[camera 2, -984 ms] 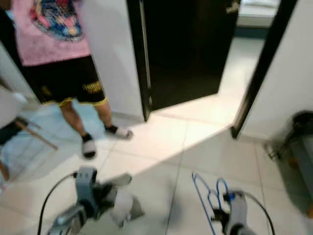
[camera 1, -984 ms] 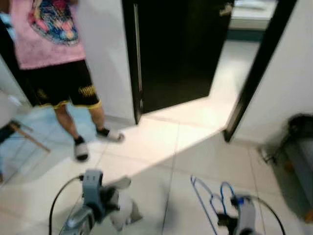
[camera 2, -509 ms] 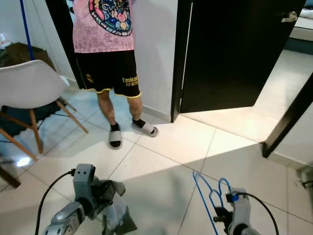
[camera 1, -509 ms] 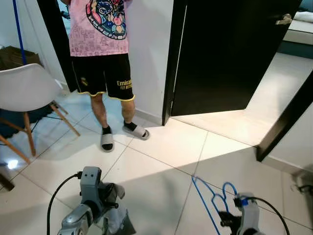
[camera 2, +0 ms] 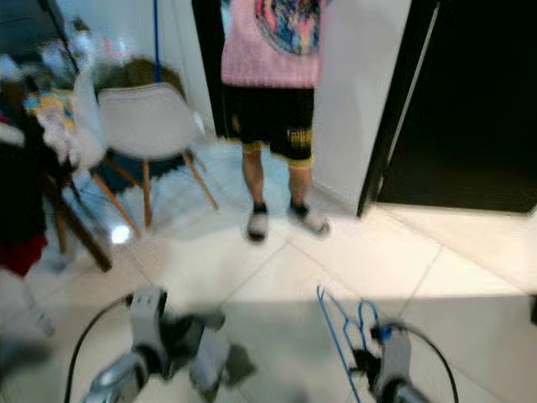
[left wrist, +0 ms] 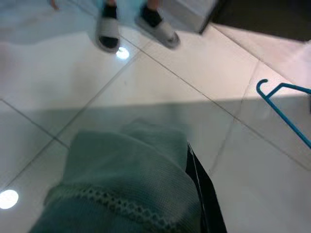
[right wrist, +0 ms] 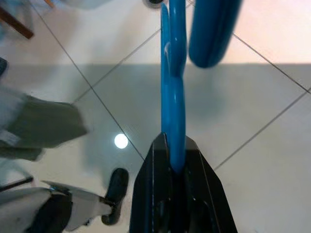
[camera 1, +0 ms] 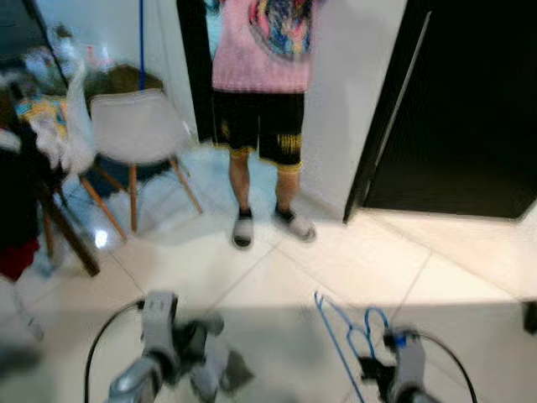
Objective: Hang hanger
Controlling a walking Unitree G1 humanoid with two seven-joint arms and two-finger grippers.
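In the left eye view, blurred, the right gripper [camera 1: 369, 369] is sitting low at the right over the tiled floor [camera 1: 277, 277], and one blue hanger [camera 1: 346, 332] is rising from its jaws, its long wire running up and toward the robot's left with the looped part just above the gripper. The left gripper [camera 1: 197, 357] is sitting low at the left, holding one grey-green cloth [camera 1: 214, 369] that is drooping below it. One person [camera 1: 260, 101] in a pink shirt and black shorts is standing ahead on the floor, beside one white chair [camera 1: 134, 130] and a dark door [camera 1: 470, 109]. In the right eye view the same hanger [camera 2: 340, 323] is standing up from the right gripper [camera 2: 362, 363]. In the left wrist view the cloth [left wrist: 126, 194] is lying bunched over the left jaws, which are closing on it, one black finger [left wrist: 206, 199] showing at its edge; the hanger's hook [left wrist: 282, 107] is showing apart over the floor. In the right wrist view the right jaws are clamping the hanger [right wrist: 174, 97], its long axis running straight out along the fingers [right wrist: 150, 194].
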